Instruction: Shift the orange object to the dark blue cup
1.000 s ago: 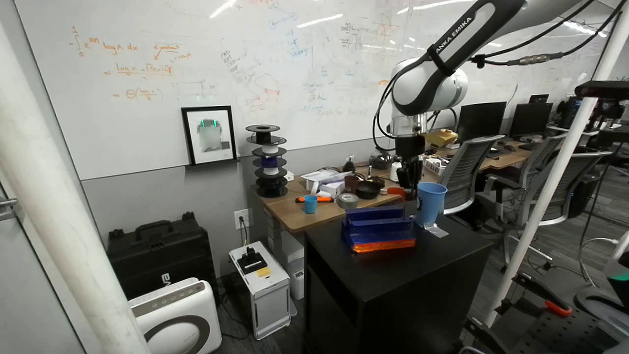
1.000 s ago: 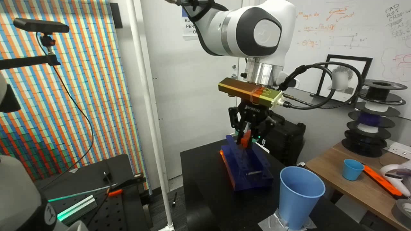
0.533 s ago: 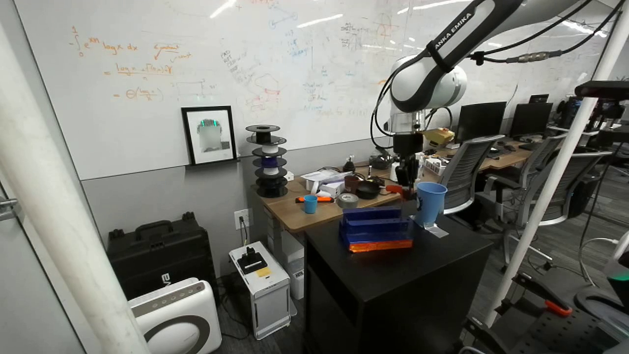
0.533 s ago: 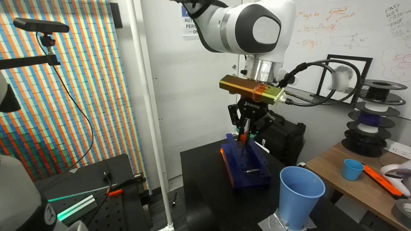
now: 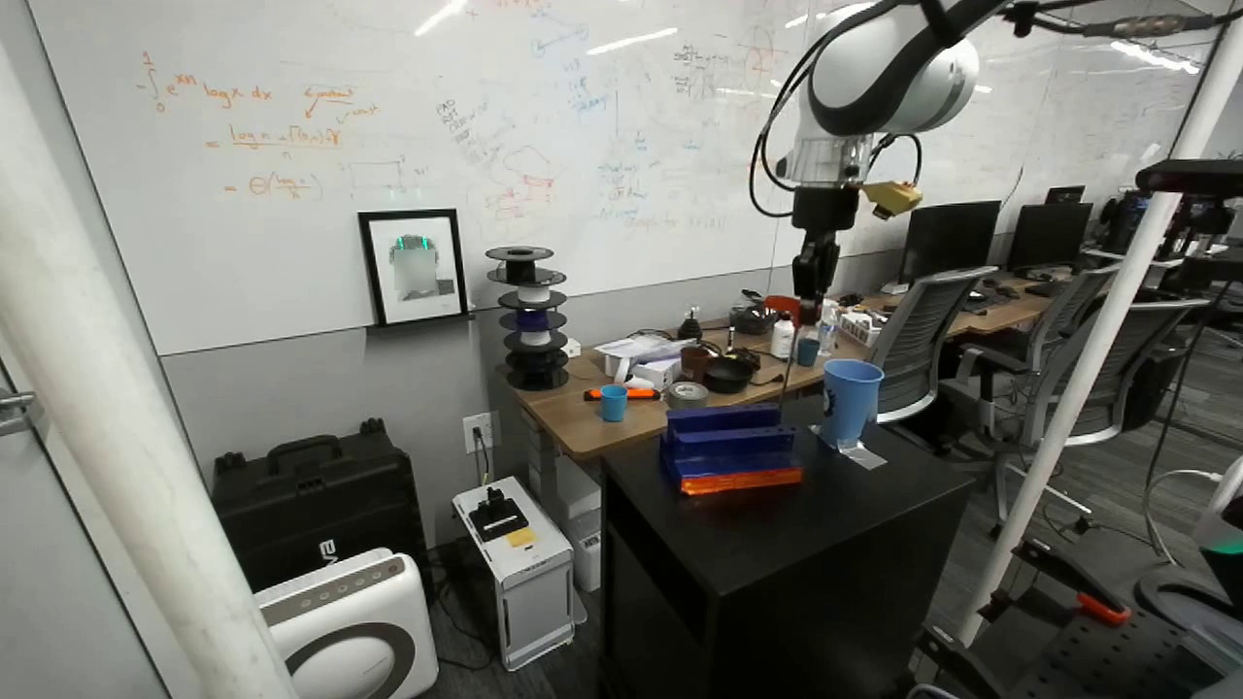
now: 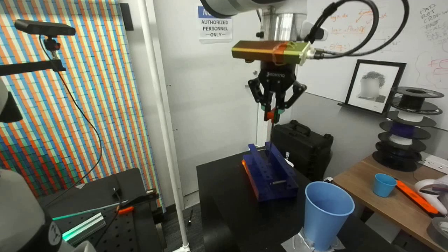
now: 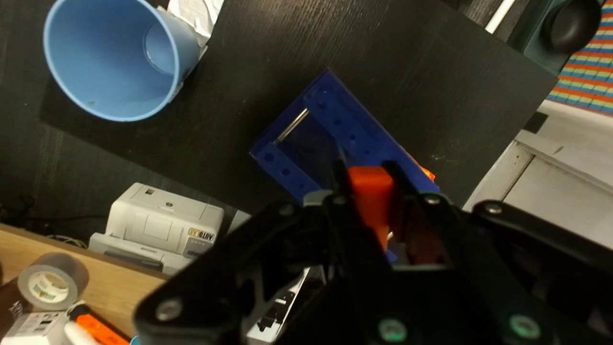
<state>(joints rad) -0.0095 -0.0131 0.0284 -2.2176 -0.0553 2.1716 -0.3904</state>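
Observation:
My gripper (image 5: 809, 313) is shut on the orange object (image 6: 271, 116), an orange handle with a thin metal shaft (image 6: 272, 134) pointing down. It also shows between the fingertips in the wrist view (image 7: 372, 187). I hold it well above the dark blue holder (image 6: 278, 193), which stands on the black table. The shaft's lower end is near the holder's far end; I cannot tell if it touches. A large blue cup (image 6: 323, 225), light rather than dark, stands upright beside the holder. In the wrist view the cup (image 7: 105, 52) is upper left and looks empty.
Tape (image 5: 861, 456) lies at the cup's base. The black table's edge (image 7: 522, 57) is near the holder. A wooden desk (image 5: 646, 422) behind carries a small blue cup (image 5: 613, 403), a tape roll (image 5: 687, 395), a dark teal cup (image 5: 807, 351) and clutter.
My gripper has risen with the orange object, mostly in the last half second. The holder has shifted slightly on the table. The large blue cup has not moved.

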